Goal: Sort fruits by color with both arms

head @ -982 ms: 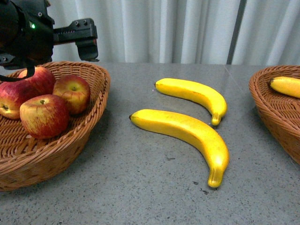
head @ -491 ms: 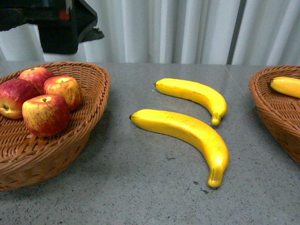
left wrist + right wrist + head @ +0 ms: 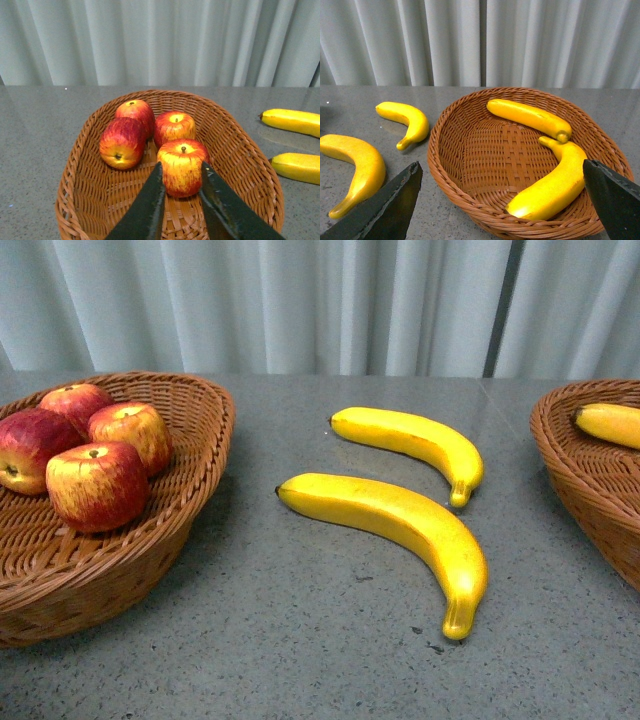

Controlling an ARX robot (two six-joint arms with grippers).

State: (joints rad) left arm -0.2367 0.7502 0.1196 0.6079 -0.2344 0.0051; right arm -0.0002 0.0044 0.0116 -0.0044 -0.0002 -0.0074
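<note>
Several red apples (image 3: 97,485) lie in the left wicker basket (image 3: 200,490). Two yellow bananas lie on the table, the far one (image 3: 410,445) and the near one (image 3: 400,525). Only a dark bit of my left arm shows in the front view, at the bottom left corner. In the left wrist view my left gripper (image 3: 182,166) is closing above the basket (image 3: 80,165), and the nearest apple (image 3: 182,167) shows between its fingertips. My right gripper (image 3: 501,167) is wide open and empty over the right basket (image 3: 445,150), which holds two bananas, one (image 3: 530,117) further off and one (image 3: 552,185) nearer.
The right basket's rim (image 3: 560,460) shows at the front view's right edge with a banana (image 3: 610,423) in it. Grey tabletop (image 3: 300,640) lies between the baskets. A white curtain (image 3: 320,300) hangs behind the table.
My left arm has moved aside and almost left the front view. The apples have shifted slightly in the basket. The bananas have not moved.
</note>
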